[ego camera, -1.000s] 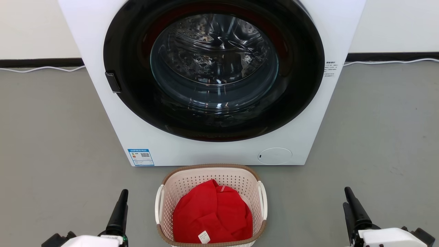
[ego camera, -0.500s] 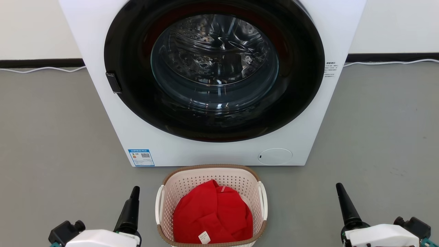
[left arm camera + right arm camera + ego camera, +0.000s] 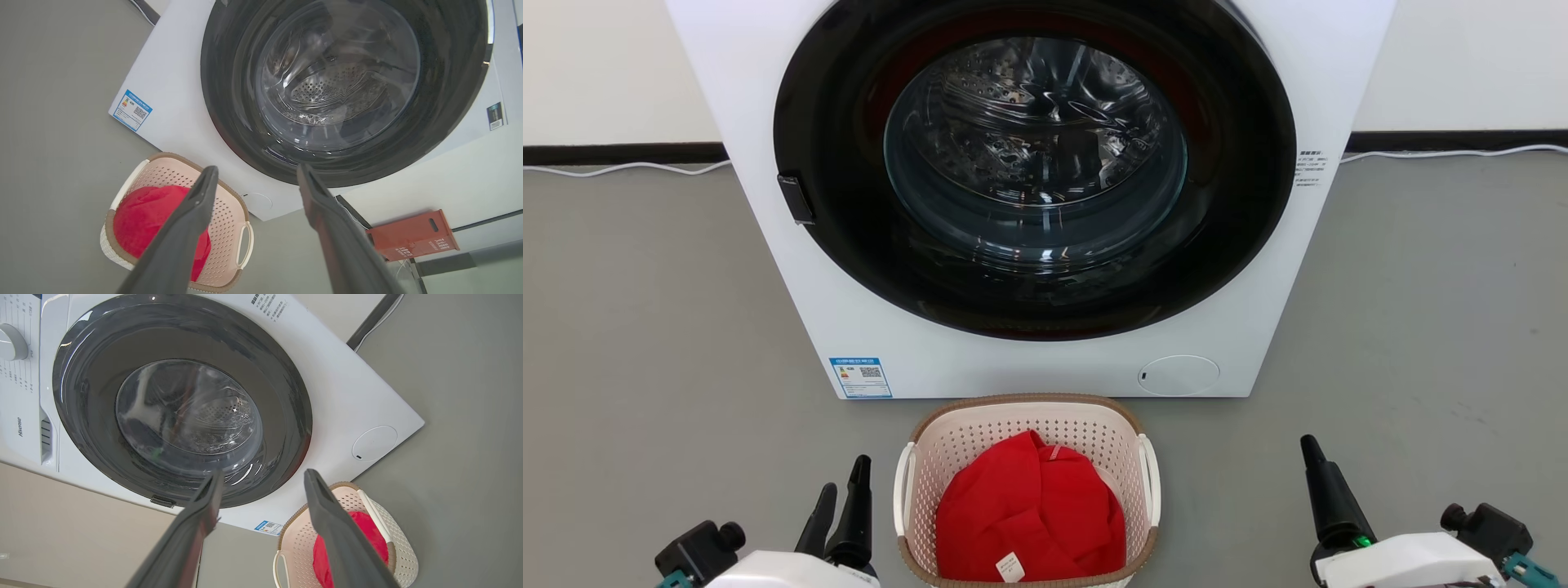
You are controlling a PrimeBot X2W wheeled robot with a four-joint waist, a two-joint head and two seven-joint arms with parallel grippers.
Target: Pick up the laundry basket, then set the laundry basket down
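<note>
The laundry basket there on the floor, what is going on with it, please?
The laundry basket, holding a red garment, stands on the grey floor before a washing machine. The robot's left gripper and right gripper hang open on either side of it, the left one nearer. Neither touches it yet; nothing is lifted.

Grey floor (image 3: 645, 327), apparently white wall (image 3: 605, 65)
</note>
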